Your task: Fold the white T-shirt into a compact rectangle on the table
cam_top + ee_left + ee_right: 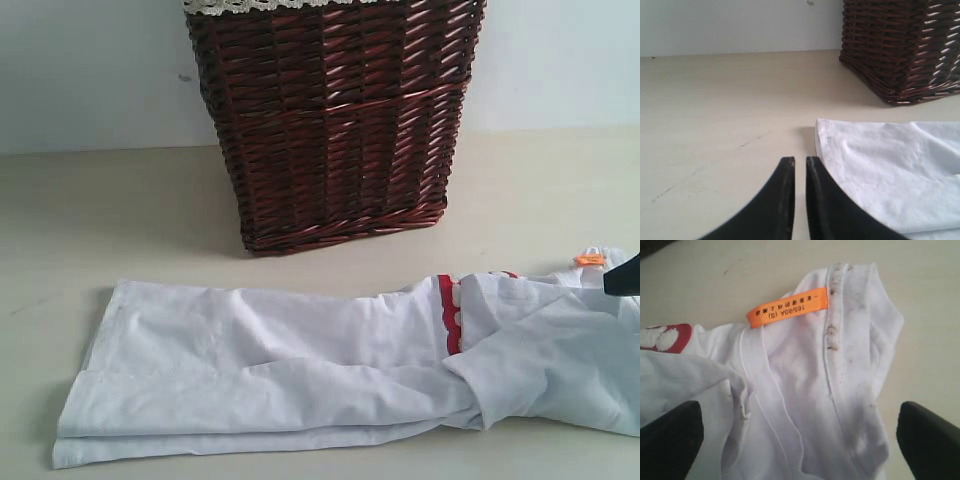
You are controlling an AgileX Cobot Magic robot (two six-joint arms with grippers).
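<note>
Tabletop scene with a white T-shirt (300, 360) lying on a pale beige table (100, 220). The shirt is flattened into a long band across the front of the table, and layered edges are stacked at its left end. Toward the right, part of the cloth is folded over the rest. A strip of red-edged lettering (450, 315) peeks out at that fold.

A tall dark brown wicker basket (335, 120) stands behind the shirt, near it but apart, with white lace trim (270, 5) along its top rim.

The left gripper (800, 161) shows in its wrist view as two black fingers. Its jaws are drawn almost together with only a thin slit between them, and they hold nothing. It hovers well above the table, away from the shirt's left end. It does not touch the cloth.

The right gripper (800, 412) is at the shirt's right end, above the neckline. Its jaws are spread wide, one finger on either side of the collar, and they grip nothing. An orange size label (787, 307) is sewn inside the collar. Small brownish specks dot the neck seam.
</note>
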